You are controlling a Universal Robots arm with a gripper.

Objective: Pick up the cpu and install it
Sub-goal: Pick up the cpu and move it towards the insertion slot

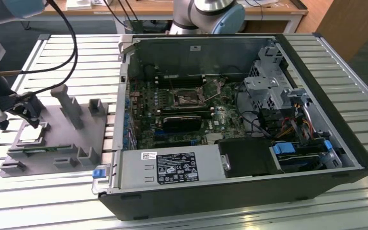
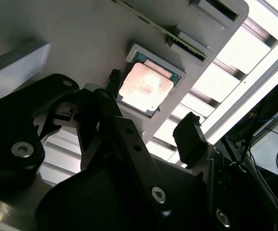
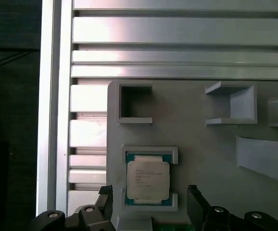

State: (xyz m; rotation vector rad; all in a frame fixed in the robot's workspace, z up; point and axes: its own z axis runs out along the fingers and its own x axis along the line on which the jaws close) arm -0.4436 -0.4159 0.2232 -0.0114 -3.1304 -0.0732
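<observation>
1. Step in hand: the pick-up. The small flat square cpu with a silver-grey metal top (image 3: 147,180) lies flat in its raised corner nest on the large grey plastic tray with upright pegs (image 3: 196,139). The tray rests on the slatted aluminium surface (image 3: 177,36).
2. The black two-finger tool (image 3: 150,192) hangs over the chip with its jaws wide. In the first wrist view one black finger (image 3: 105,202) stands on either side of the cpu. Both look clear of it, though the pictures do not settle the tool's height above the nest.
3. Nothing is gripped, so by my reading the lift has not begun.
4. The open black computer case (image 1: 235,201) sits well apart, towards the exterior view's right. The dark square socket on its green board (image 1: 187,99) holds no chip that I can see, so installation is not yet done.
5. Judging from this, the grasp calls for the fingers to stay square to the chip's two opposite edges. They must also clear the nest's corner walls and close gently, since the part is thin.
</observation>
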